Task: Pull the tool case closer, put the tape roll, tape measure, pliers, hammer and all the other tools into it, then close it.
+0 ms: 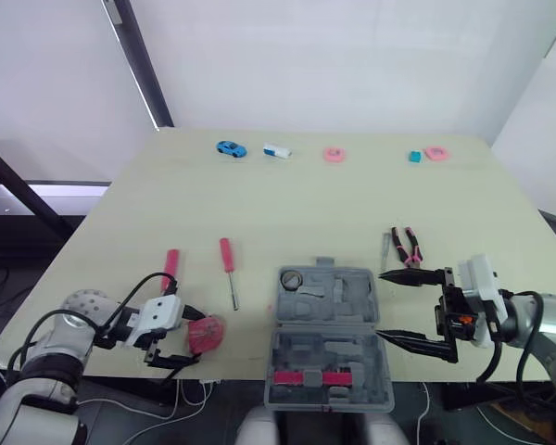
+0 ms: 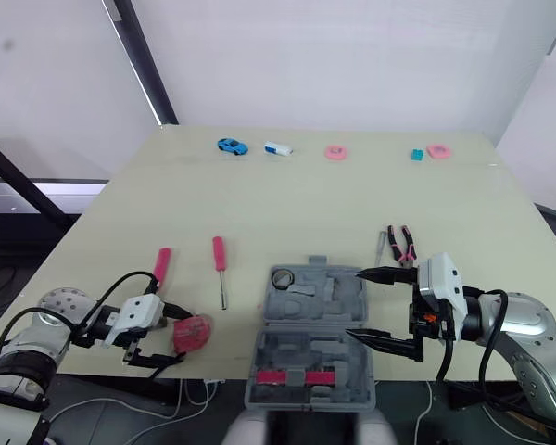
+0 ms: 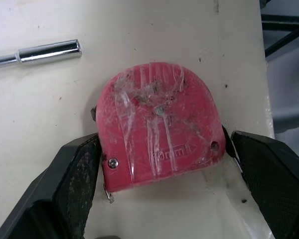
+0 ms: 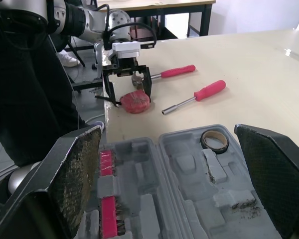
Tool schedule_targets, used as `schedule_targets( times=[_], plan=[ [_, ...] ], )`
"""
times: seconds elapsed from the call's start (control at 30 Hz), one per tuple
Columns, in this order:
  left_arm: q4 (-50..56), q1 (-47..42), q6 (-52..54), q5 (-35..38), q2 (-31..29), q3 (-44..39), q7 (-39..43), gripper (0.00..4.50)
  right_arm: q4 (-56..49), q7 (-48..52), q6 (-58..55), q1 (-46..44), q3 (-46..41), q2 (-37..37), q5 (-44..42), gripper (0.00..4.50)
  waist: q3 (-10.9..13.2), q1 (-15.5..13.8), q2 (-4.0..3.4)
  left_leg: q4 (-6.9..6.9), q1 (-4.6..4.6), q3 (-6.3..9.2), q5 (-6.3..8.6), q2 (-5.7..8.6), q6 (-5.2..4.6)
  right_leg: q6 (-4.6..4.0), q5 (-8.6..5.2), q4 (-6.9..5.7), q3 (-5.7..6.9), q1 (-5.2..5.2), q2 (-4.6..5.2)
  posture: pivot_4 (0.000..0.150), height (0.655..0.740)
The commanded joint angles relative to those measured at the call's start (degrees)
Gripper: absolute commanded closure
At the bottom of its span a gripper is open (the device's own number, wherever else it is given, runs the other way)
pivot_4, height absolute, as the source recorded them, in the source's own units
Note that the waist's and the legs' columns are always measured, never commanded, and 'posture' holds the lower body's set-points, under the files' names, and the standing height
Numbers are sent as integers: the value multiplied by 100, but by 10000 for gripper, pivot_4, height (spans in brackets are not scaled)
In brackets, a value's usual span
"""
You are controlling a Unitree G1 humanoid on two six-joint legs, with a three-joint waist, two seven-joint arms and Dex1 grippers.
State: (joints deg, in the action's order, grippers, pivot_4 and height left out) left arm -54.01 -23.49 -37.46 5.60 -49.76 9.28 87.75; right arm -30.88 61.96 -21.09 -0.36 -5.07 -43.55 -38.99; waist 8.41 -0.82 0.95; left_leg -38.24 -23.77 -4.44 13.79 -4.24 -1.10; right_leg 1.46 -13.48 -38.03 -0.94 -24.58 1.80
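Head views: tool case [image 1: 329, 338] lies open and flat at the near edge of the counter [image 1: 306, 204], about centre. Tape roll [image 1: 291, 278] sits in a pocket at the left corner of the far half. A pink bar-shaped tool [image 1: 308, 377] lies in the near half. Tape measure [image 1: 206, 334] is on the counter left of the case, close to the front edge. Left jaws are released and straddle it, one finger on each side. Right jaws are spread wide, grasping nothing, just beside the case's right edge. Pliers [image 1: 408, 246] lie on the counter beyond the right jaws, with a thin grey tool [image 1: 386, 248] just beside them. Hammer on the left and screwdriver on the right, both red-handled, lie beyond the tape measure. Along the far edge: blue toy car [image 1: 230, 148], white-and-blue block [image 1: 277, 151], two pink rings [image 1: 334, 155], teal block [image 1: 414, 157].

Left wrist view: the tape measure is red, scuffed and flat on the counter between the black pads [image 3: 77, 174]. One pad touches its side, the other stands slightly off. The screwdriver's chrome shaft lies near.

Right wrist view: its own fingers stand far apart over the open case. The tape roll is in its pocket, the pink bar in the other half. Across the counter the left jaws bracket the tape measure, with the hammer and the screwdriver just past it.
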Motion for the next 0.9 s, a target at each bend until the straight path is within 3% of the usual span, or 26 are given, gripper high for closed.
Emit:
schedule_targets(
  times=[0.03,0.17,0.67,0.77,0.8,0.9],
  plan=[
    [-608,21,-240,-347,69,76,-87,1192,-197,-4,29,-2,-181,-61,-105,0,-12,2,-18,0,2,0,0,0,0,0,0,-1,0,1,-1,1500,7400],
    [-913,-75,-47,-139,240,-92,24,1192,-168,5,43,-9,-156,-50,-89,0,-42,8,-64,0,5,1,0,0,0,1,-1,-5,-1,1,-3,1500,7400],
    [-925,170,68,-53,631,-449,30,1192,-168,-31,79,21,-79,20,-40,0,-65,-4,-89,-5,4,9,0,1,0,1,-1,-6,2,6,-2,1500,7400],
    [-833,290,70,-5,703,-520,49,9038,-163,-27,84,17,-70,26,-38,0,-68,0,-87,-5,4,9,0,1,0,1,-1,-5,2,6,-2,1500,7400],
    [-810,312,82,-4,711,-542,58,13998,-169,-31,78,14,-67,26,-39,0,-68,0,-87,-5,3,9,0,1,-1,0,-1,-4,2,6,-2,1500,7400],
    [-712,370,135,38,737,-595,91,14947,-178,-38,63,9,-54,27,-46,0,-69,0,-86,-4,3,8,0,2,-1,0,-1,-3,2,6,-1,1500,7400]
  ],
)
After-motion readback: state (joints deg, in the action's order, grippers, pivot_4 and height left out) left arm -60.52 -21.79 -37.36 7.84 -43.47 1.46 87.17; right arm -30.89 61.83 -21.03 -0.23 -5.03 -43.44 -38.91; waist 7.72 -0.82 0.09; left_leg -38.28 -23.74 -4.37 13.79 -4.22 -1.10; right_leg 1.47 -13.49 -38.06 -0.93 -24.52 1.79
